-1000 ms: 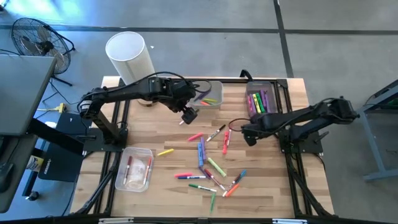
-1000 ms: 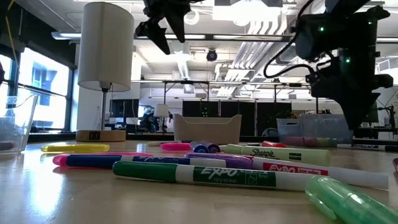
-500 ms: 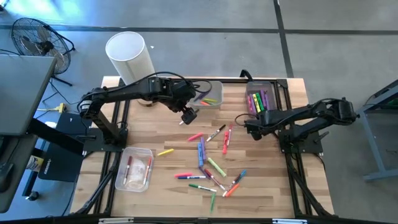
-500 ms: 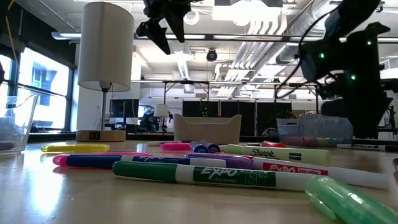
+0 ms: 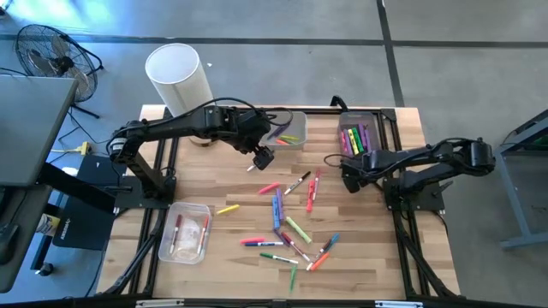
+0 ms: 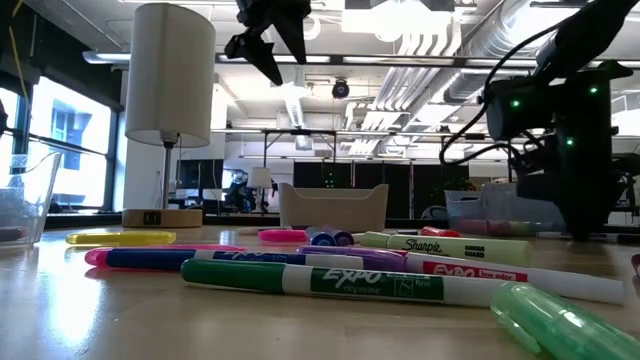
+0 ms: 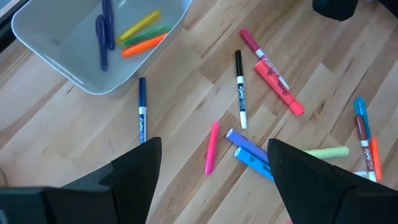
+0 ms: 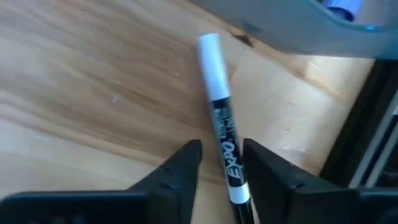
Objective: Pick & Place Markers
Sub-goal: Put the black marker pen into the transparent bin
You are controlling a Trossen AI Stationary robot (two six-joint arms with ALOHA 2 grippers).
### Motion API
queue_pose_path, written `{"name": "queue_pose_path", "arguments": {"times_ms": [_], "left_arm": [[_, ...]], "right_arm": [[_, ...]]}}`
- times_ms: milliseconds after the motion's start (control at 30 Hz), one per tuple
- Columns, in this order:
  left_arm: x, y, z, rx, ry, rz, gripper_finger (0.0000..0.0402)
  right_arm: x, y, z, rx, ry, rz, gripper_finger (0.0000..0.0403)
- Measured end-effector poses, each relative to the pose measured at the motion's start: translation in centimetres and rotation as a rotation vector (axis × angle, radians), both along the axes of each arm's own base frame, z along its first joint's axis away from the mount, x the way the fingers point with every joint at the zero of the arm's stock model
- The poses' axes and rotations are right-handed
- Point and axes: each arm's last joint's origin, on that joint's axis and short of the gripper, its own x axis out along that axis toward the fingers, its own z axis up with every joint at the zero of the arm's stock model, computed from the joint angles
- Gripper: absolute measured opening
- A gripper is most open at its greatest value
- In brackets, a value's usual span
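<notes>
Bare wood near table's (image 5: 197, 180) right edge: right fingers (image 8: 186, 168) straddle marker (image 8: 222, 124); left fingers (image 7: 134, 165) spread.

Two dark jointed arms (image 5: 184, 121), green lights lit.

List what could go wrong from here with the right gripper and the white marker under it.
1. The right gripper straddles a white-barrelled black-printed marker near its end, so a close may tip it or let it slip.
2. That marker lies beside the clear plastic bin's wall and the table's dark frame; a skewed lift could knock either.
3. The left gripper hangs open over the scattered markers; both arms could crowd the pile.
</notes>
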Motion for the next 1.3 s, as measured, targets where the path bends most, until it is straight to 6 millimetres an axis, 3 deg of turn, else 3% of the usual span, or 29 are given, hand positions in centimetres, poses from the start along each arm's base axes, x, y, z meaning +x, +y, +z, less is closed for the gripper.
{"name": "queue_pose_path", "arguments": {"times_ms": [167,233,367,500,633,800,867,933,1033,1100,1300], "left_arm": [[-0.1,0.0,-0.1,-0.004,0.009,-0.001,0.0288],[-0.2,0.0,-0.1,-0.006,0.024,-0.001,0.0288],[-0.6,-0.4,-0.4,0.008,0.085,-0.035,0.0288],[-0.7,-1.9,-1.3,0.037,0.153,-0.131,0.0288],[-1.9,-2.8,-4.2,0.022,0.256,-0.147,0.0288],[-4.9,-2.5,-8.5,-0.041,0.342,-0.091,0.0288],[-5.0,-2.5,-9.7,-0.078,0.285,-0.065,0.0288],[-6.8,-2.4,-10.7,-0.099,0.315,-0.030,0.0288],[-7.2,-2.5,-10.9,-0.126,0.216,0.000,0.0288],[-8.6,-2.7,-11.3,-0.138,0.257,0.009,0.0288],[-8.3,-2.7,-9.8,-0.104,0.062,-0.019,0.0288]], "right_arm": [[0.5,0.4,0.6,0.070,-0.105,-0.028,0.0035],[0.7,0.7,0.9,0.094,-0.140,-0.040,0.0019],[1.9,1.8,1.6,0.240,-0.274,0.012,0.0036],[2.9,3.0,1.8,0.265,-0.387,0.062,0.0043],[3.9,4.3,2.0,0.248,-0.471,0.094,0.0015],[4.3,5.6,2.2,0.227,-0.522,0.099,0.0018],[4.4,6.1,2.3,0.219,-0.546,0.101,0.0020],[4.9,6.4,2.7,0.220,-0.611,0.113,0.0017],[5.5,6.9,3.1,0.204,-0.696,0.129,0.0014],[6.1,7.0,3.7,0.173,-0.783,0.130,0.0014],[8.0,6.9,7.6,0.016,-0.953,0.180,0.0016]]}}
